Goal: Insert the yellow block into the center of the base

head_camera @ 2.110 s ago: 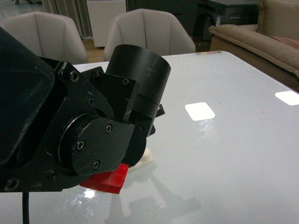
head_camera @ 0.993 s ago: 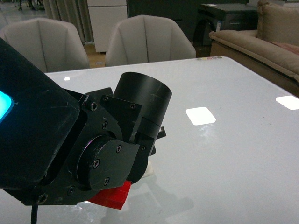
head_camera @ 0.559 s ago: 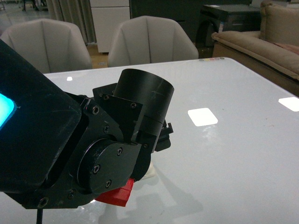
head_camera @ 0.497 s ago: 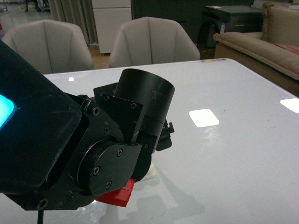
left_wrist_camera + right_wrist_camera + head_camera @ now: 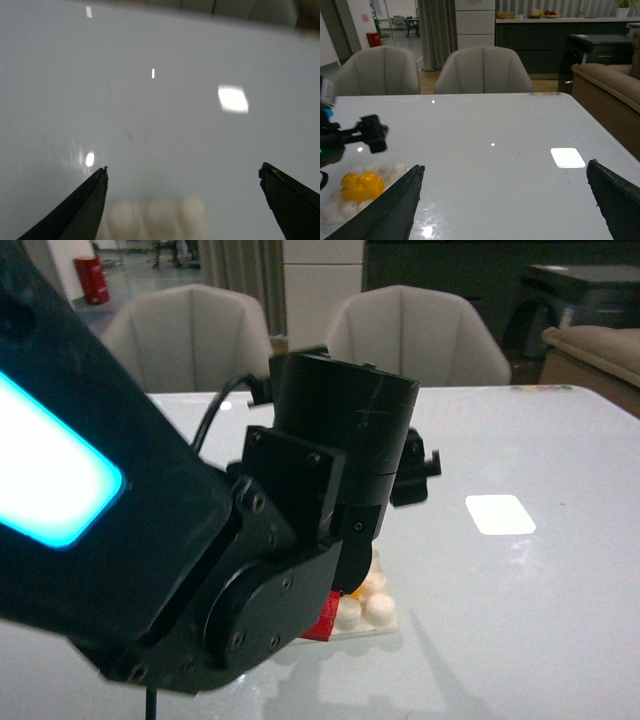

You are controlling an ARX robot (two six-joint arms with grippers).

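Glossy pale table (image 5: pixel 520 165), two beige chairs (image 5: pixel 482 70) behind. One yellow block (image 5: pixel 362 186) sits on one base (image 5: pixel 332 210). Left gripper (image 5: pixel 182 200) and right gripper (image 5: pixel 505 200) both gape, holding nothing

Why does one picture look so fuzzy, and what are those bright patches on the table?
Left wrist view: the white base near the lens is blurred, its studs smeared. Front view: the dark left arm blocks much of the scene, its cyan light glowing. All views: the glossy table mirrors lights as bright patches.
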